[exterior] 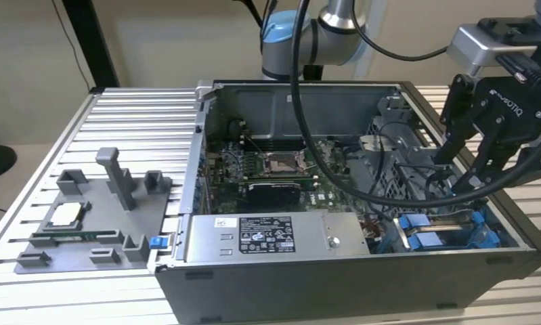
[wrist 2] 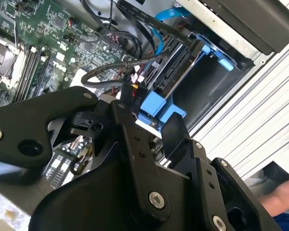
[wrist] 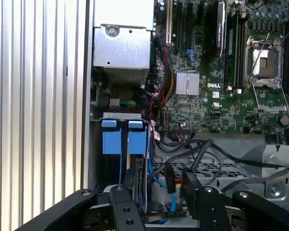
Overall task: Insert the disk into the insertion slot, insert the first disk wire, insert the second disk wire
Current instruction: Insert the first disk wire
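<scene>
The disk [wrist 2: 176,72] stands on edge in the insertion slot [exterior: 442,233] at the case's front corner, on the exterior view's right, its bright blue carrier [wrist 2: 156,108] facing up. In the first wrist view the disk's edge [wrist: 143,192] runs below two blue carrier tabs [wrist: 137,139]. My gripper [exterior: 458,172] hangs just above it, open, fingers [wrist 2: 130,130] straddling the carrier end and touching nothing firmly. A black connector [wrist 2: 135,94] with red and yellow wires lies loose beside one fingertip. A blue cable [wrist 2: 159,29] curves past the disk.
The open computer case holds a motherboard [exterior: 270,169], a labelled grey power supply [exterior: 265,233] and loose black cables [wrist: 197,149]. A grey fixture plate [exterior: 89,217] lies on the slatted table. A person's hand [wrist 2: 284,192] shows beyond the case.
</scene>
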Available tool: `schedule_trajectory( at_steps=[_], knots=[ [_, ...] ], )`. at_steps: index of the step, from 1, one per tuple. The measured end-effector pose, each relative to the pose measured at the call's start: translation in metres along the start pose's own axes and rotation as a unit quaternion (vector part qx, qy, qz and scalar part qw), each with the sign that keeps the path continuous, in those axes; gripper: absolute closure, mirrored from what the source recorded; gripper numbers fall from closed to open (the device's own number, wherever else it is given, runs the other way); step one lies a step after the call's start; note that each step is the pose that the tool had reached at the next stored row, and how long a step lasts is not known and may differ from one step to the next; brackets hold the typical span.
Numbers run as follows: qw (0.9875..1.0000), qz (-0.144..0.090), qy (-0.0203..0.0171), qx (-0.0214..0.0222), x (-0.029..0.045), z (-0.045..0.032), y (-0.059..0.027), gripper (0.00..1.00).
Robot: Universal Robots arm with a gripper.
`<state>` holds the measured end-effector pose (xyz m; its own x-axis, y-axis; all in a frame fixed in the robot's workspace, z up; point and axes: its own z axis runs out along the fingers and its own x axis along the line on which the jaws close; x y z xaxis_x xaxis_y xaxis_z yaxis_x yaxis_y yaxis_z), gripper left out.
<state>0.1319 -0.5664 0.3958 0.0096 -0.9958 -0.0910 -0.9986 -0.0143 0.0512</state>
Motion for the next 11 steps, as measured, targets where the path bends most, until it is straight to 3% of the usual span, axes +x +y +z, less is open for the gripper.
schedule_trajectory(
  at_steps=[11],
  knots=[
    [1.0, -0.005, 0.0003, -0.0005, 0.0, 0.0003, 0.0004, 0.0]
  ],
)
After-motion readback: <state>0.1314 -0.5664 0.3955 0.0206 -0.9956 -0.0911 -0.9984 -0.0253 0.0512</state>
